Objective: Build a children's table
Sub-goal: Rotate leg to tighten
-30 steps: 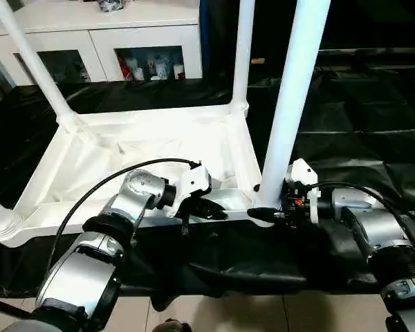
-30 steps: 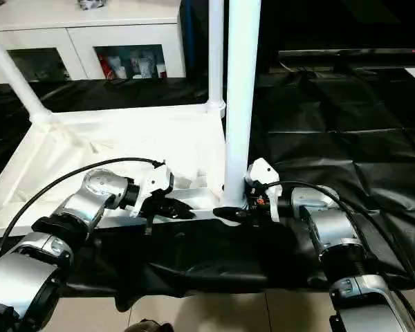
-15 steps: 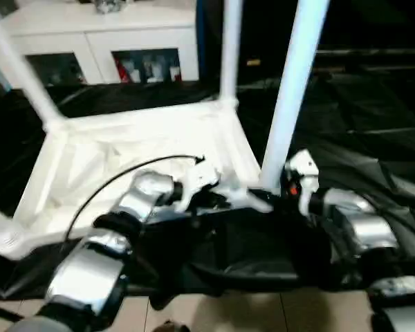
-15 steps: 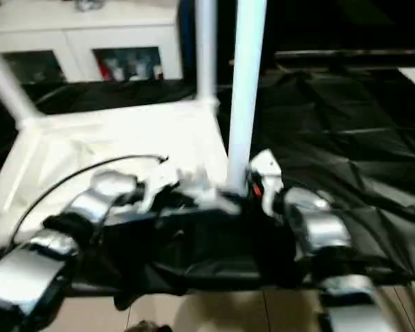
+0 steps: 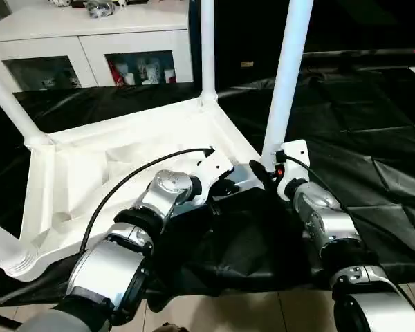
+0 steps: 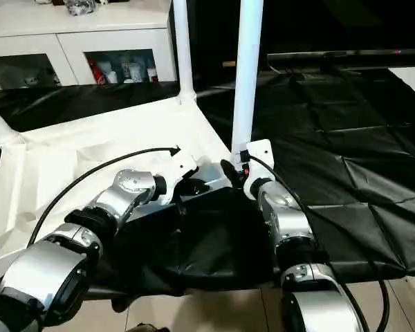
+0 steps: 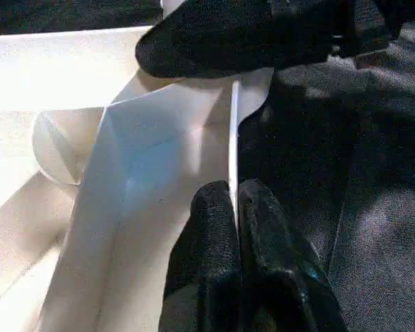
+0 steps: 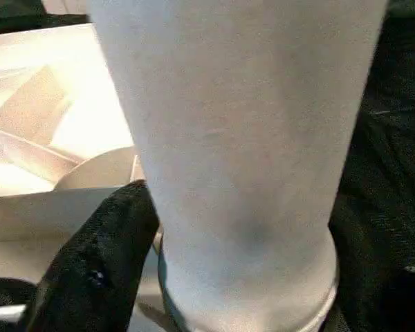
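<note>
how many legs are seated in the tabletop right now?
4. One leg stands at the near corner by the right gripper, one at the far right corner, one at the far left, one at the near left, mostly cut off.

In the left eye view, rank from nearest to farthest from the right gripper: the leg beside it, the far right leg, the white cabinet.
1. Leg beside it: right at the right gripper, near corner.
2. Far right leg: tabletop's far corner.
3. White cabinet: background, beyond the table.

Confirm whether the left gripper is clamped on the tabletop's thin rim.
Yes: the left gripper has both fingers pinched together on the thin white rim of the tabletop.
</note>
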Controlling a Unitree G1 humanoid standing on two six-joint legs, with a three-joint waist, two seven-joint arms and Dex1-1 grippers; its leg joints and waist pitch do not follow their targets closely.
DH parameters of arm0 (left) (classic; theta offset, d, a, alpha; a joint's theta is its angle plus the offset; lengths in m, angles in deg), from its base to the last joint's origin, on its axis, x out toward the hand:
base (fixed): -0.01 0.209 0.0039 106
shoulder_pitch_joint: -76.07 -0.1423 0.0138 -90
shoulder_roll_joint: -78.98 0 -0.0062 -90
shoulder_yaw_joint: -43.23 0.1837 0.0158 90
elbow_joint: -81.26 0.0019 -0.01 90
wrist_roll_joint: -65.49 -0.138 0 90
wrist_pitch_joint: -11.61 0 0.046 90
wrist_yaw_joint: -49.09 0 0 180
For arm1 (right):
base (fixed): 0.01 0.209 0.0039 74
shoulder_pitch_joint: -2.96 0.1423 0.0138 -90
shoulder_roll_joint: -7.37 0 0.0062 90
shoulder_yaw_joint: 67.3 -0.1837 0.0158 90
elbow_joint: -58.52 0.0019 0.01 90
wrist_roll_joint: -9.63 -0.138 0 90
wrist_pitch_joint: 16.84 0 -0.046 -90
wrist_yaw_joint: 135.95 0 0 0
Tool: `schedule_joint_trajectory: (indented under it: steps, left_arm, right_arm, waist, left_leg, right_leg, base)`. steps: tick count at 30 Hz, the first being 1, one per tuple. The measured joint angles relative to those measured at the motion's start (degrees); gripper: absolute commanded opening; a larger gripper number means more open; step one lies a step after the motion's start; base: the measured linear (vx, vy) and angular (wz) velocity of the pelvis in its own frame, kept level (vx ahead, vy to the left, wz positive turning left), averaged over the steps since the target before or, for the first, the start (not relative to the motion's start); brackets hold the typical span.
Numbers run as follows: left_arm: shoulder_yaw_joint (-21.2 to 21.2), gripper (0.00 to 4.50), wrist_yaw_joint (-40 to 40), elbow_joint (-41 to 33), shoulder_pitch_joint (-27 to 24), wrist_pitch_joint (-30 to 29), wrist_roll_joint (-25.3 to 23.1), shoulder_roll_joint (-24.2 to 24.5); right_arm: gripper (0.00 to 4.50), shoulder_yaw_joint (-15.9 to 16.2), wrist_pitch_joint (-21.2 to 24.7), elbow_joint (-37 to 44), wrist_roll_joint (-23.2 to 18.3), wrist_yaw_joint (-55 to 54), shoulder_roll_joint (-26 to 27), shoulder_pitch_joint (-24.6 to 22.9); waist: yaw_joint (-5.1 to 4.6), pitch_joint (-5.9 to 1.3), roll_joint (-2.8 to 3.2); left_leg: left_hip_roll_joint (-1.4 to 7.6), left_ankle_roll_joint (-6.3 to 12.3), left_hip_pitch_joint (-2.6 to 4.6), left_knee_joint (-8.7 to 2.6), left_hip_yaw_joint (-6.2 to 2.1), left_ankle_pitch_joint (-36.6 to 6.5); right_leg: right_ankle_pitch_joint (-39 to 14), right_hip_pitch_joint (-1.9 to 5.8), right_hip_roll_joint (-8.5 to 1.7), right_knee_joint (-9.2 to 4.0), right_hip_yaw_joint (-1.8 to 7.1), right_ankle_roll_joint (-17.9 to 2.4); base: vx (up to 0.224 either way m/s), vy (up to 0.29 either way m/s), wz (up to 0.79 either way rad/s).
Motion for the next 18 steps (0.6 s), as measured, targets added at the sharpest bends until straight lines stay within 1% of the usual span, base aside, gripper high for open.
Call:
schedule_joint_trajectory:
  steps: [1,3,4,7,13,15,18]
  left_arm:
    - [0.0,0.0,0.8,0.0,0.0,0.3,0.0,0.2]
    - [0.0,0.0,2.5,0.0,0.0,0.7,0.1,0.7]
    - [0.0,0.0,3.6,0.0,-0.1,1.1,0.1,1.0]
    - [0.0,0.0,8.2,-1.0,-1.1,2.7,0.5,2.9]
    - [0.1,0.0,16.2,-2.6,-2.6,5.4,1.1,6.0]
    - [0.2,0.0,20.2,-4.5,-4.0,5.6,1.9,7.8]
    - [0.3,0.0,24.5,-5.9,-5.0,5.8,2.1,8.9]
  right_arm:
    - [3.9,0.1,0.0,0.7,-0.1,2.3,-0.7,-0.6]
    - [3.9,0.6,0.7,2.5,-0.5,7.3,-2.5,-1.7]
    - [3.9,1.2,0.7,3.5,-0.7,9.7,-3.7,-2.4]
    - [3.9,3.8,0.5,5.9,-1.2,18.6,-8.0,-4.0]
    - [3.9,5.8,1.0,8.2,-2.2,31.8,-13.1,-4.9]
    - [3.9,6.7,1.2,9.0,-2.8,36.3,-14.5,-5.0]
    - [3.9,8.5,1.7,9.9,-3.8,40.3,-15.3,-5.1]
  waist:
    - [0.06,0.0,0.0]
    - [0.29,0.0,-0.01]
    - [0.55,0.0,0.0]
    - [0.92,0.0,0.03]
    - [0.97,0.03,0.08]
    - [0.88,0.06,0.07]
    - [1.07,0.09,0.03]
  left_leg:
    - [0.0,0.0,-0.01,-0.02,0.0,0.0]
    - [0.01,0.0,-0.02,-0.11,0.0,0.0]
    - [0.03,0.0,-0.02,-0.15,-0.02,0.0]
    - [0.07,-0.01,-0.02,-0.36,-0.03,0.0]
    - [0.1,0.0,-0.18,-0.45,-0.03,0.0]
    - [0.1,0.0,-0.19,-0.44,-0.02,0.0]
    - [0.1,0.0,-0.19,-0.43,-0.02,0.0]
  right_leg:
    - [0.0,0.0,0.0,0.0,0.0,0.0]
    - [0.1,-0.04,0.01,0.02,-0.04,-0.1]
    - [0.1,-0.05,0.01,0.04,-0.1,-0.1]
    - [0.0,-0.12,0.02,0.07,-0.2,0.0]
    - [0.0,-0.3,0.02,0.07,-0.28,0.0]
    - [0.0,-0.32,0.02,0.07,-0.27,0.0]
    - [0.0,-0.32,0.02,0.1,-0.26,0.0]
  base:
    - [0.0,0.0,0.0]
    - [0.0,0.0,0.0]
    - [0.0,0.0,0.0]
    - [0.0,0.0,0.0]
    - [0.0,0.0,0.0]
    - [0.0,0.0,0.0]
    - [0.0,0.0,0.0]
